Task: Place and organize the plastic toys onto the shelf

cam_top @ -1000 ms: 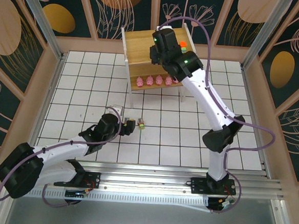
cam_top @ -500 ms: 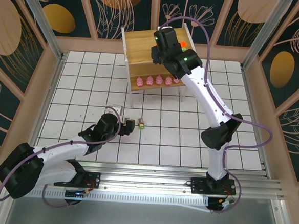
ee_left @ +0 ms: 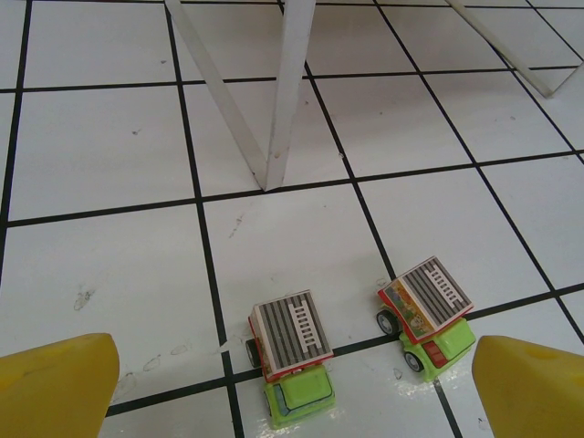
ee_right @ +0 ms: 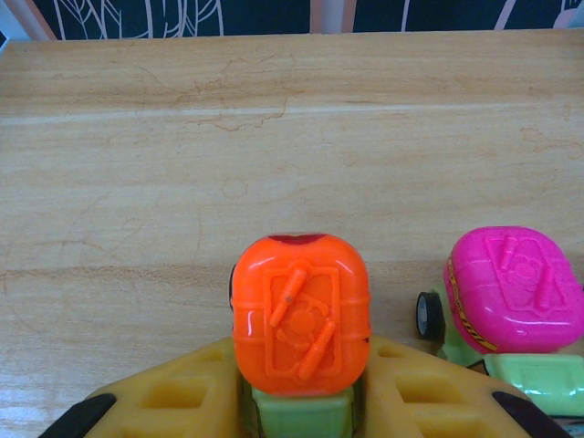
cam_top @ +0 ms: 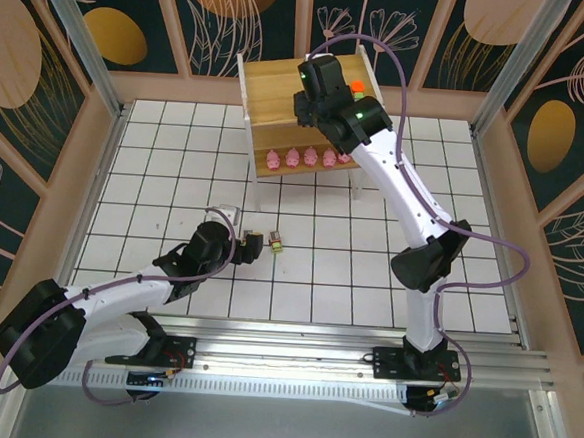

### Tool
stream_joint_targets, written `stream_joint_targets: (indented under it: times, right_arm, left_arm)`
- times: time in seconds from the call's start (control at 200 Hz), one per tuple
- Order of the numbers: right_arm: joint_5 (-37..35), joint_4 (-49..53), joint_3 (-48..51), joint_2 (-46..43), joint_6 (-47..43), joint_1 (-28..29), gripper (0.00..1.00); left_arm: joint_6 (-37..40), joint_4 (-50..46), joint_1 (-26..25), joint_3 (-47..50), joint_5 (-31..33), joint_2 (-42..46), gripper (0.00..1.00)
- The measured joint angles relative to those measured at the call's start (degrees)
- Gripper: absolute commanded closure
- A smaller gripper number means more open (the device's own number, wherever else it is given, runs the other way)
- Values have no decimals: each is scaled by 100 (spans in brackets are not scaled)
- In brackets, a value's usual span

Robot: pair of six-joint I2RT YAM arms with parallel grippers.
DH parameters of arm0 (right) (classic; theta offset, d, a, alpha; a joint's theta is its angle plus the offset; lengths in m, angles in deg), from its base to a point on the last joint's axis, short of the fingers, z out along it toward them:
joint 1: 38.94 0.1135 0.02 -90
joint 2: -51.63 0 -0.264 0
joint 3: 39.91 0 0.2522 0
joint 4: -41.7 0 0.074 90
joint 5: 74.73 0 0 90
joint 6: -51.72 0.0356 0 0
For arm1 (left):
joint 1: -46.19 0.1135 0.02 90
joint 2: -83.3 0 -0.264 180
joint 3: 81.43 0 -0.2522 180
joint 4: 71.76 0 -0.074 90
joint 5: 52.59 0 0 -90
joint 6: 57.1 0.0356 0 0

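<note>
Shelf top (ee_right: 137, 137) — right gripper (ee_right: 301, 406) around toy (ee_right: 299, 315)

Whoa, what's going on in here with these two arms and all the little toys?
Two robot arms are sorting toys onto a small shelf. The right tool grips an orange-topped car at the shelf's top board, beside a pink-topped car. A row of pink pigs stands on the lower board. The left tool sits open, low over the tiled table, facing two grey-topped cars not yet picked up.
</note>
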Motion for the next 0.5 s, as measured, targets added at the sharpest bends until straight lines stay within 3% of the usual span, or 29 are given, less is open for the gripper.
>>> stream_joint_targets:
  times: [0.5]
  right_arm:
    - [0, 0, 0, 7, -20, 0, 58]
  left_arm:
    - [0, 0, 0, 0, 2, 0, 1]
